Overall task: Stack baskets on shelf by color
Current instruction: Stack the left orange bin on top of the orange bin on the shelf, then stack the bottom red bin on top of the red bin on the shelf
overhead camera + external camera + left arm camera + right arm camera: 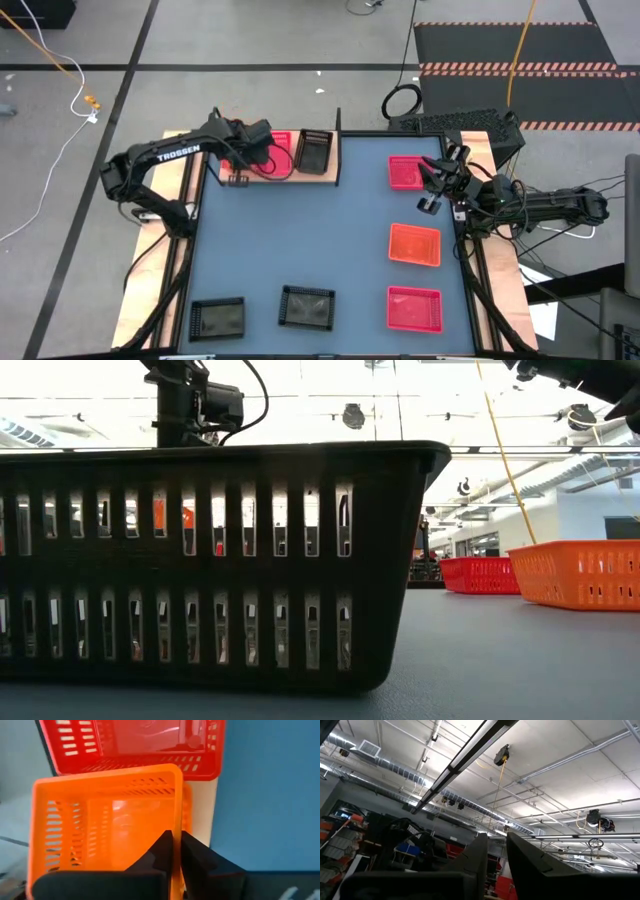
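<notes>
left gripper [174,851] pinching orange basket [100,825] rim over shelf [262,176]

This is a robotics lab or industrial workshop hall. The blue-grey table [330,240] stands on a grey concrete floor marked with dark tape lines [140,45], beside black floor mats edged in red-and-white hazard striping [520,68]. A yellow cable [522,40] and a white cable [75,95] trail loose across the floor. Overhead runs an open ceiling with exposed silver ducts [385,767], long strip lights [470,750] and a hanging yellow cord reel [502,756]. Far back, cluttered storage racks [350,845] line the wall, and tall windows [590,510] light the hall.
</notes>
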Available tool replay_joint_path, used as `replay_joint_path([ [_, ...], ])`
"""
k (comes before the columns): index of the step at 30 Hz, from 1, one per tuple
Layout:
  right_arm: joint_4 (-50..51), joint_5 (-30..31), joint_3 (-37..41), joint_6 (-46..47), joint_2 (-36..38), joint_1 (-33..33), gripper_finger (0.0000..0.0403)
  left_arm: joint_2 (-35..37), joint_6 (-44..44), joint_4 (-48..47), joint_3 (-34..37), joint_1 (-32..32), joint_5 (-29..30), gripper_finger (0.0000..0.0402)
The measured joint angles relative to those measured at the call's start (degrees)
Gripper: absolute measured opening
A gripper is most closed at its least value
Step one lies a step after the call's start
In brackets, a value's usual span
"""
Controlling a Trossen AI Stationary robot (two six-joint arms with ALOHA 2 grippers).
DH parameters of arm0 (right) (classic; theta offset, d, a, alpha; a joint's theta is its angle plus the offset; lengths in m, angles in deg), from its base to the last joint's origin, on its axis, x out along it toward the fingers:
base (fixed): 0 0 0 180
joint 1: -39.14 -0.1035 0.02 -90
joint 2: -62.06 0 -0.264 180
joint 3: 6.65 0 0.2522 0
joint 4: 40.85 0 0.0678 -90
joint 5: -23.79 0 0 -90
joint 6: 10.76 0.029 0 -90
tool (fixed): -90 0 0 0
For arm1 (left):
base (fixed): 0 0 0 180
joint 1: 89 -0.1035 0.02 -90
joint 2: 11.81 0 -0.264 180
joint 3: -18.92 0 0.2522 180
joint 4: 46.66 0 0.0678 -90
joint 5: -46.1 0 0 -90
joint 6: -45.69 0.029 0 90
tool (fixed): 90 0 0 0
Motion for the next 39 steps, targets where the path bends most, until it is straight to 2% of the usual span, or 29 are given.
replay_joint_path([
  [7, 0.0, 0.0, 0.0, 0.1, 0.0, 0.0, 0.0066, 0.0, -2.0, -0.1, 0.0, -0.7, -0.3, 0.0112],
  [12, 0.2, 0.0, 0.0, 0.1, 0.0, 0.0, 0.0066, 0.0, -3.8, -2.1, 0.0, -0.7, 3.1, 0.0186],
  [16, 0.2, 0.0, 0.0, 0.1, 0.0, 0.0, 0.0066, 0.0, -6.4, -1.2, 0.0, -0.3, 1.0, 0.0219],
  [18, 0.2, 0.0, 0.0, 0.1, 0.0, 0.0, 0.0066, 0.0, -7.3, -1.3, 0.0, 0.1, -0.7, 0.0221],
  [23, 0.2, -0.2, 0.0, 0.3, 0.0, 0.0, 0.0066, 0.4, -10.5, -4.6, 0.4, 0.8, -0.4, 0.0207],
  [27, 0.6, -0.2, 0.0, 0.3, 0.0, 0.0, 0.0066, 4.0, -13.2, -8.6, 0.4, 2.8, -0.3, 0.0184],
  [31, 0.6, -0.2, 0.0, 0.3, 0.0, 0.0, 0.0066, 9.0, -16.1, -7.9, 0.1, 7.7, -0.2, 0.0161],
  [36, 0.5, -0.3, 0.0, 1.7, 0.0, 0.0, 0.0066, 11.4, -18.2, 9.3, 0.0, 18.0, -2.7, 0.014],
  [39, 1.2, -4.4, 0.0, 2.2, 0.0, 0.0, 0.0066, 9.9, -14.9, 24.3, 0.0, 24.1, -5.1, 0.0137],
])
